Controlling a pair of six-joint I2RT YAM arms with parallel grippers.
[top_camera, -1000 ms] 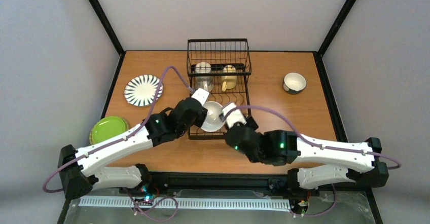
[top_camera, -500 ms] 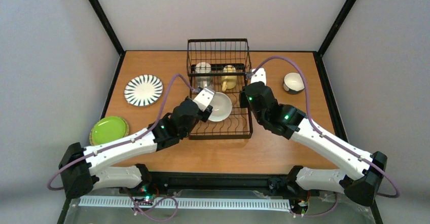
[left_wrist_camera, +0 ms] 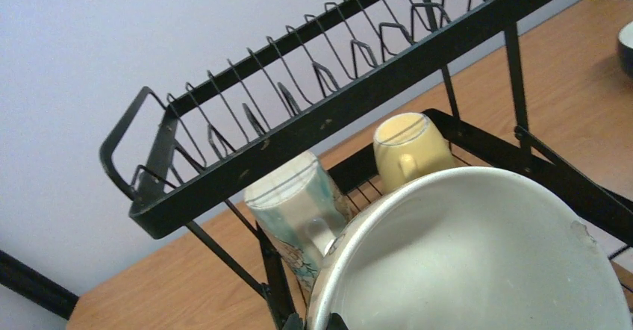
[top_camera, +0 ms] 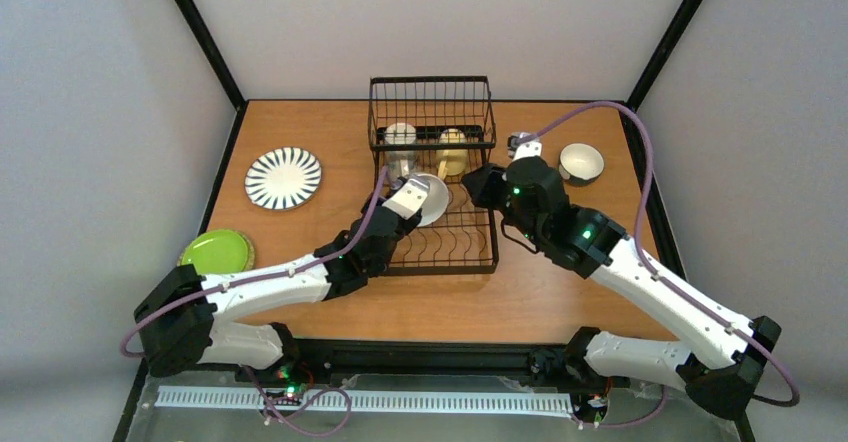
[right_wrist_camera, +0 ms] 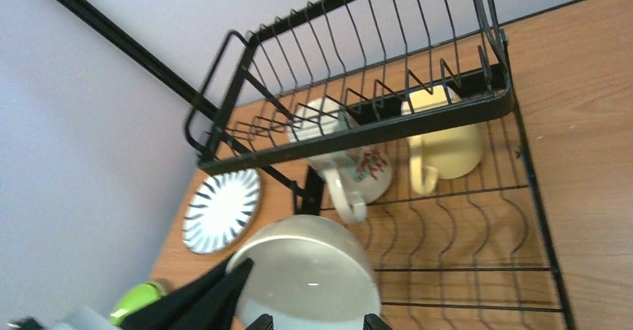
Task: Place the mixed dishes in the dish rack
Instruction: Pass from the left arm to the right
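Left gripper [left_wrist_camera: 312, 321] holds cream bowl [left_wrist_camera: 478, 255] over dish rack [left_wrist_camera: 336, 110].

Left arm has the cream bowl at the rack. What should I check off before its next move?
1. Left gripper shut on the cream bowl's rim: ok.
2. Bowl above the dish rack's slotted part: ok.
3. Gap between bowl and cream mug: cannot tell; they overlap in the left wrist view.
4. Yellow mug apart from the bowl: ok.
5. Right gripper open and off the bowl: ok.
6. Bowl seated in a slot: cannot tell.
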